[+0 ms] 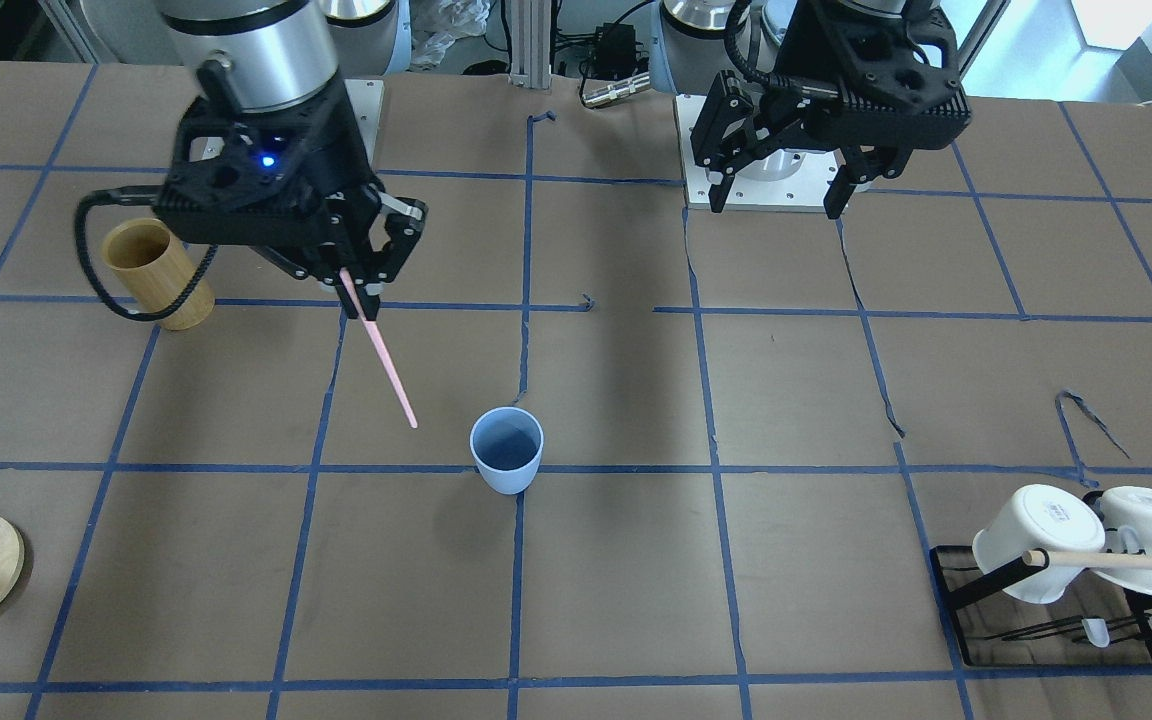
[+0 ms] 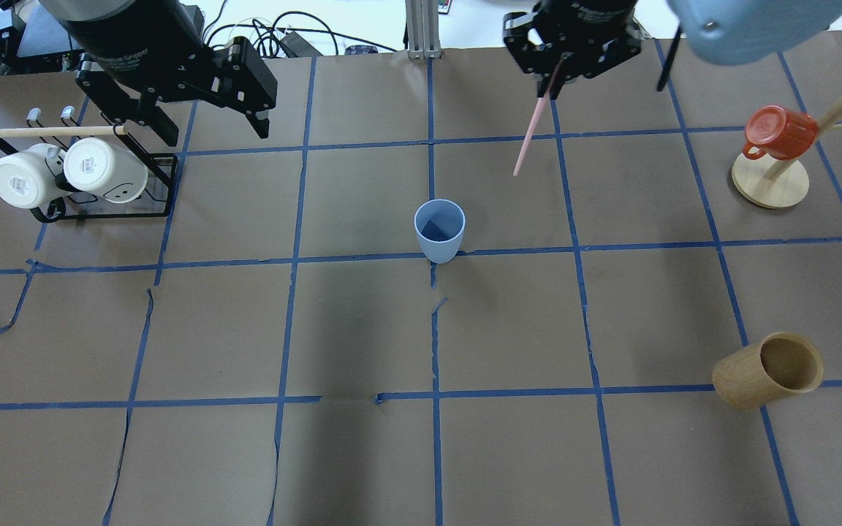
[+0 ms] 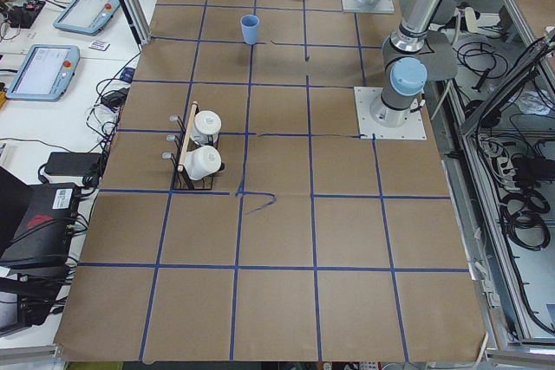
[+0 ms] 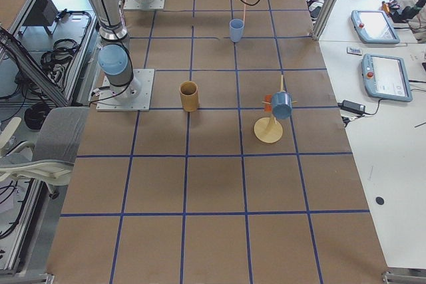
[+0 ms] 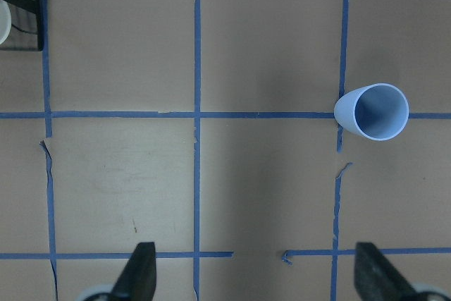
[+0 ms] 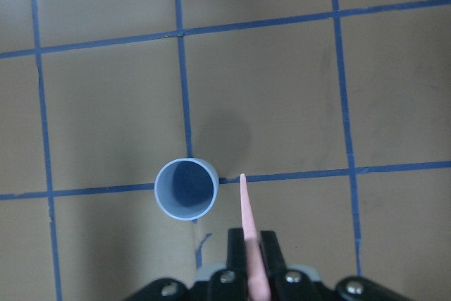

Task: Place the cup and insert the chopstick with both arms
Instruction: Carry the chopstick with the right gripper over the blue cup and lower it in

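I read the table (image 2: pixel 362 329) as half-finished: the placing looks done, and the inserting is the step in hand. The next move falls to the right arm (image 1: pixel 256 50). I would carry it sideways until the tip of the chopstick (image 1: pixel 381 360) sits over the mouth of the cup (image 1: pixel 506 450), then lower it straight. I would let go only once the tip is well inside.

That arm hangs above the table with its wrist pointing down. The left arm (image 1: pixel 866 60) hangs near its own base, well apart from the work. The right claw (image 1: pixel 361 295) is clamped on the chopstick's top end. The left claw (image 1: pixel 776 200) stands wide and holds nothing.

The cup stands upright and alone on a crossing of blue tape (image 2: pixel 319 258) near the table's middle. The chopstick slants down from the claw, its tip beside the cup's rim and not yet over the opening.
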